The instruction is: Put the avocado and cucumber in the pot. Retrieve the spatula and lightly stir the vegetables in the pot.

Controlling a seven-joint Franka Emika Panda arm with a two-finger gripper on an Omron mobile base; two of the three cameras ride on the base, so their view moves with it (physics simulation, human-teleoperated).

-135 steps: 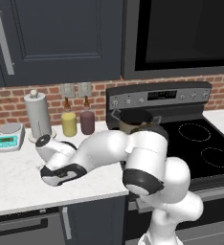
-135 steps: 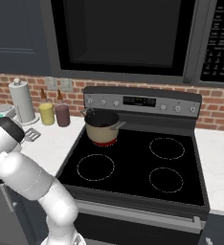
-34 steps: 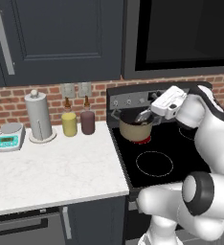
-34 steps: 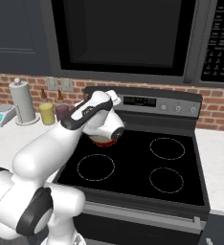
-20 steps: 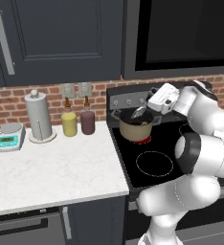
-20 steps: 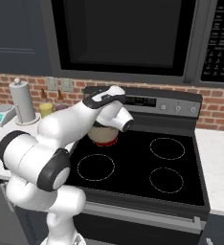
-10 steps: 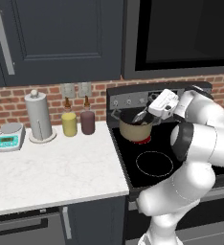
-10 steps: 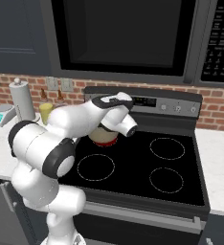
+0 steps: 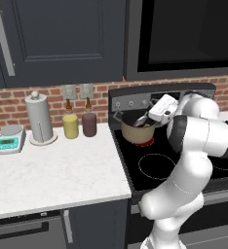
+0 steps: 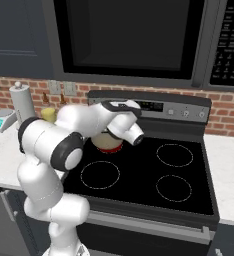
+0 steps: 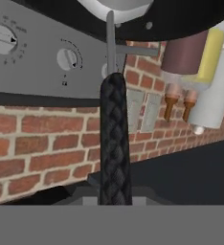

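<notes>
Over at the left edge of the white counter [image 9: 62,165] sits a small kitchen scale [image 9: 10,138], then a paper towel roll [image 9: 39,118] by the brick wall, then two bottles side by side — a yellow one [image 9: 70,123] and a dark maroon one [image 9: 89,121]. Moving right onto the black stove [image 9: 155,168]: the pot [image 9: 134,131] stands on the back left burner, tan wall showing, dark rim up top. The arm curls in from the right and its gripper [image 9: 147,119] hangs right over the pot's rim, angled down toward the inside. A silver tip shows at the rim there — the spatula [image 11: 115,129], whose black braided-looking handle runs up the middle of the hand view to a thin silver stem. The handle sits in line with the claw (the fingers themselves are not visible, so whether they pinch it I cannot tell). From the right base view the pot [image 10: 108,143] is half hidden behind the white wrist. What lies inside the pot cannot be made out.
</notes>
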